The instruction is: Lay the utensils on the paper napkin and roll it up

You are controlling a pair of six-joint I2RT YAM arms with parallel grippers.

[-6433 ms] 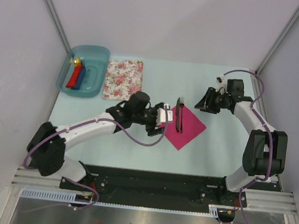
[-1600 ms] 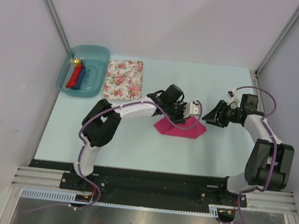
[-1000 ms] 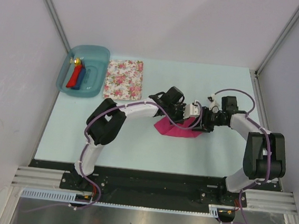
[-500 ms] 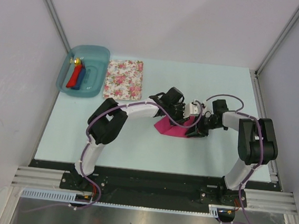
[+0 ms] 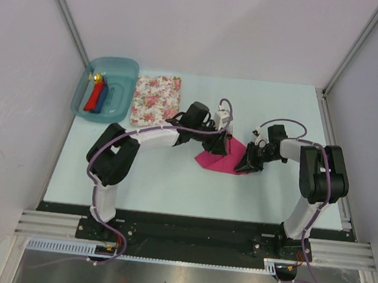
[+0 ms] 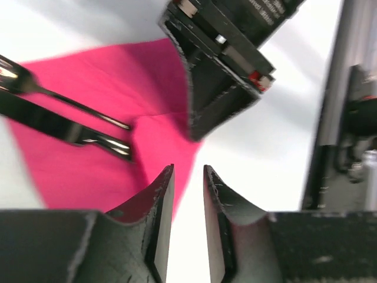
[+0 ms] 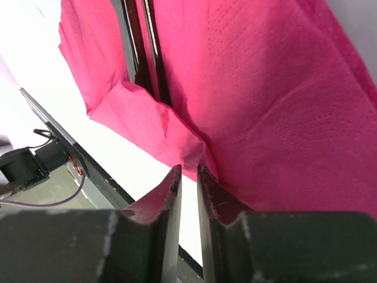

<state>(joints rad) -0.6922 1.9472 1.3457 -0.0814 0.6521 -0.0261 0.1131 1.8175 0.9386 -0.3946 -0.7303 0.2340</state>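
The paper napkin (image 5: 217, 161) lies on the table between my two grippers, with one edge turned over into a folded flap (image 7: 147, 121). The fork (image 6: 70, 101) and the knife (image 6: 53, 125) lie side by side on the napkin, and the flap covers one end of them. The floral cloth (image 5: 156, 99) sits well apart from the napkin, at its far left.

My right gripper (image 7: 189, 171) is down at the napkin's right edge. Its jaws are at a narrow slit and the flap's edge meets the tips, but I cannot tell whether the paper is actually pinched. My left gripper (image 6: 188, 171) hangs over the napkin, jaws narrow and holding nothing.

I judge the step in hand to be the first turn of the roll. To do it well I'd confirm a real pinch and stay low. I'd draw the flap snugly over both handles and carry the fold straight across the napkin. The pull should be gentle, since thin paper tears and the cutlery can skid out.
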